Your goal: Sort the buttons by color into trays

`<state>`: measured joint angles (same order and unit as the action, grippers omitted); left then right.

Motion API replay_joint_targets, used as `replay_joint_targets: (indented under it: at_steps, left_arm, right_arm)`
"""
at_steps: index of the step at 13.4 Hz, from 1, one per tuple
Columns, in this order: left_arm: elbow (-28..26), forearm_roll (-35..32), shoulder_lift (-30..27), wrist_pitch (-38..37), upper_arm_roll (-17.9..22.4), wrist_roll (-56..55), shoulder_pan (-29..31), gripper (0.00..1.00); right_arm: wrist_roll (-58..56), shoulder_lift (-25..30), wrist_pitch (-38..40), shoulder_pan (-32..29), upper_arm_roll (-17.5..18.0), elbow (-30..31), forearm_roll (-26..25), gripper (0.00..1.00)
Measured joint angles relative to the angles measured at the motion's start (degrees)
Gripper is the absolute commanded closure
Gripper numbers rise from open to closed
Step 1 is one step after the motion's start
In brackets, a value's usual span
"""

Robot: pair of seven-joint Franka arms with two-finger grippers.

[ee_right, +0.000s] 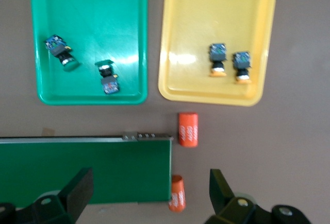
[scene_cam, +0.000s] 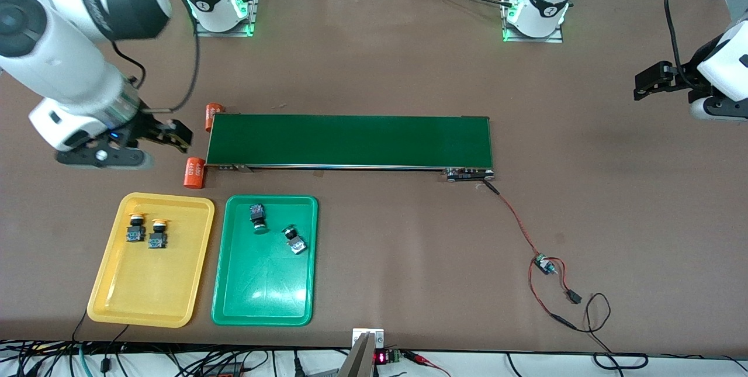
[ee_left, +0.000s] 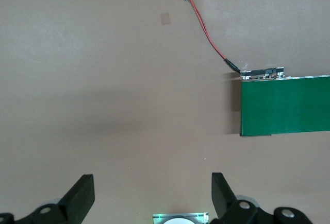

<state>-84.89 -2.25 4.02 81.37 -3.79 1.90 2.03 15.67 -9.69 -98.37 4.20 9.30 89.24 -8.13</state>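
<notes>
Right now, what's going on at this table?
Nothing is being handled. Both yellow-capped buttons lie in the yellow tray, both green-capped buttons in the green tray, so the sorting looks finished. The right gripper hangs open over the table beside the conveyor belt and the two orange cylinders. The left gripper waits open over bare table at its own end.

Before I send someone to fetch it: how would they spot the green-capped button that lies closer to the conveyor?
Find the green tray beside the yellow tray. At its conveyor end lie two buttons; take the green-capped button nearer the yellow tray. Its neighbour lies nearer the front camera.
</notes>
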Motion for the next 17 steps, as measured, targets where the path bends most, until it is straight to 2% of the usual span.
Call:
replay_joint_targets:
  at_steps: [4, 8, 13, 17]
  left_arm:
    - [0.08, 0.00, -0.02, -0.44, 0.00, -0.19, 0.00, 0.00]
    - [0.10, 0.00, -0.01, -0.58, 0.01, -0.27, 0.00, 0.00]
    - [0.12, 0.00, -0.01, -0.62, 0.08, -0.31, 0.03, 0.00]
    - [0.12, 0.00, -0.01, -0.63, 0.22, -0.31, 0.21, 0.00]
  right_arm:
    - [-2.72, 5.82, 6.27, -3.80, -0.08, 1.56, 1.28, 0.00]
    - [-5.18, 9.22, 6.77, -6.16, -0.08, 4.92, 4.45, 0.00]
    - [-6.70, 9.55, 5.99, -8.01, -0.10, 8.83, 6.45, 0.00]
    - [-6.70, 9.55, 5.99, -7.98, -0.02, 9.24, 6.56, 0.00]
